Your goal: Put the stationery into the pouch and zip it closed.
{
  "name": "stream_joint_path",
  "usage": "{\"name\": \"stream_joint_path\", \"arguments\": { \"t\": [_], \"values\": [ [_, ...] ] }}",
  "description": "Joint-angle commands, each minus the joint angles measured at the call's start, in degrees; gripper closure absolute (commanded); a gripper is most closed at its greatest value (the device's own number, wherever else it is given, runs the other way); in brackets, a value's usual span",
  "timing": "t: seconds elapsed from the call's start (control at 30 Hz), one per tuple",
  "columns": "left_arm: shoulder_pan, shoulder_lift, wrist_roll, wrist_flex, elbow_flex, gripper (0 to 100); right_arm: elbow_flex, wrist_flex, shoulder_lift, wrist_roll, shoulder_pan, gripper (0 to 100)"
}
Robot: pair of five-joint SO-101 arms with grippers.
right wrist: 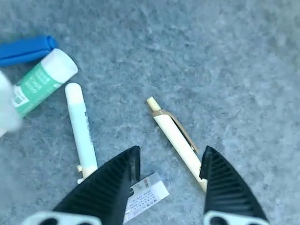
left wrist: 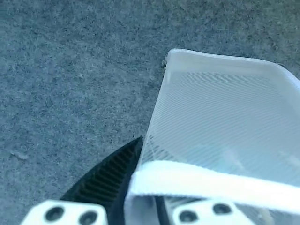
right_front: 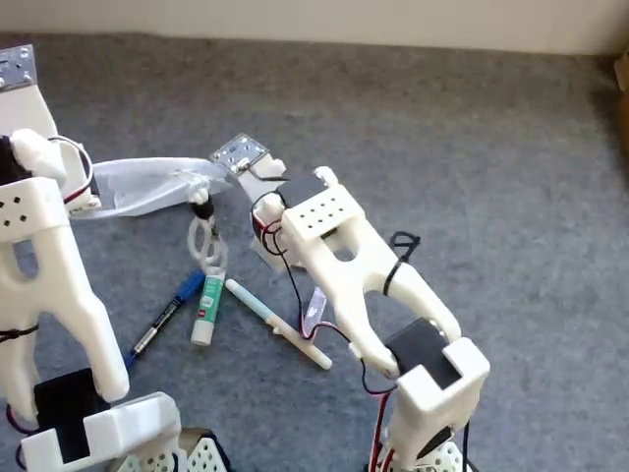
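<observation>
A translucent white mesh pouch (right_front: pixel 147 185) is held off the grey carpet at the left, with my left gripper (left wrist: pixel 145 157) shut on its edge; its white cord pull (right_front: pixel 204 239) hangs down. Below the pouch lie a blue marker (right_front: pixel 167 310), a green-and-white glue stick (right_front: pixel 207 307), a pale blue pen (right_front: pixel 254 303) and a cream pen (right_front: pixel 313 352). My right gripper (right wrist: pixel 172 152) hovers open just above the cream pen (right wrist: pixel 176 136), which runs between its black fingers. The pale blue pen (right wrist: pixel 82 126) and glue stick (right wrist: pixel 40 82) lie to one side.
A small paper tag (right wrist: pixel 146 197) lies by the pens under the right gripper. The right arm (right_front: pixel 329 231) overhangs the stationery. Bare grey carpet (right_front: pixel 472 147) stretches to the far right, and a wooden edge (right_front: pixel 623 88) shows there.
</observation>
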Motion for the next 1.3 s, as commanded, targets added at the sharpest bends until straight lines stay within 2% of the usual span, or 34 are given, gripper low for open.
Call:
{"name": "stream_joint_path", "arguments": {
  "t": [0.0, 0.2, 0.4, 0.57, 0.73, 1.03, 1.27],
  "values": [
    [-2.42, -0.31, -0.26, -1.41, 0.13, 99, -3.21, -2.86, 0.66, 0.62, -0.48, 80.3],
    [-2.42, -0.31, -0.18, -1.32, 0.13, 99, -3.47, -3.21, 5.14, 4.48, -0.40, 80.3],
    [-2.24, -0.31, -0.18, -1.32, 0.22, 99, -3.56, -5.67, 8.48, 4.57, 0.04, 80.3],
    [-2.51, -0.31, 2.99, -1.32, 0.22, 99, -3.56, -8.57, 11.30, 4.92, 1.54, 80.3],
    [-2.33, -0.31, 2.99, -1.32, 0.22, 99, -3.56, -8.84, 14.02, 10.02, 1.98, 80.3],
    [-2.24, -0.31, 2.99, -1.32, 0.22, 99, -3.56, -8.48, 15.60, 10.02, 1.98, 80.6],
    [-2.24, -0.31, 2.99, -2.02, 1.19, 99, -3.30, -8.40, 15.52, 10.02, 2.07, 99.8]
  ]
}}
